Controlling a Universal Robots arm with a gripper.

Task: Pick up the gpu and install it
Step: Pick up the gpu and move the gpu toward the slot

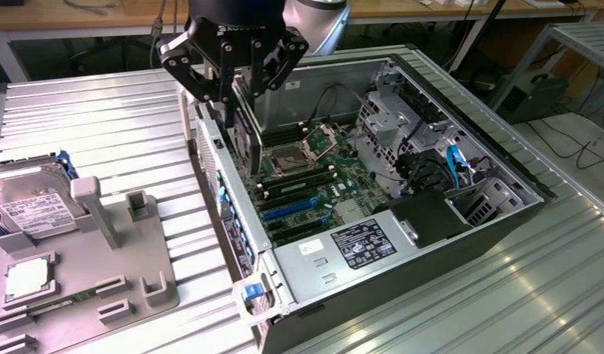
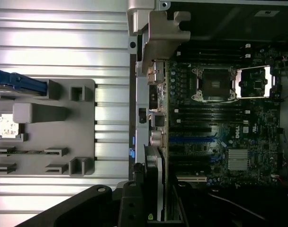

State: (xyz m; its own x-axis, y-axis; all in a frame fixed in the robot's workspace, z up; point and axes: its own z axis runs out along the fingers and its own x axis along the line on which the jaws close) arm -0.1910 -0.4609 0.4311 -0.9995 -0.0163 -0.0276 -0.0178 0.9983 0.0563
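The gpu (image 1: pixel 246 131) is being gripped edge-down by the claw (image 1: pixel 231 96) over the open case (image 1: pixel 457 99), so its edge is facing the motherboard slots (image 1: pixel 287 210).

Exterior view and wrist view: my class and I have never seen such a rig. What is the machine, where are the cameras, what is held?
The machine is a robot arm with a black gripper. The exterior view is from a camera off the arm; the wrist view is from one on its wrist. On the ribbed metal table lie an open metal computer case and a grey parts holder. The gripper holds the gpu, a thin flat black card, over the case.
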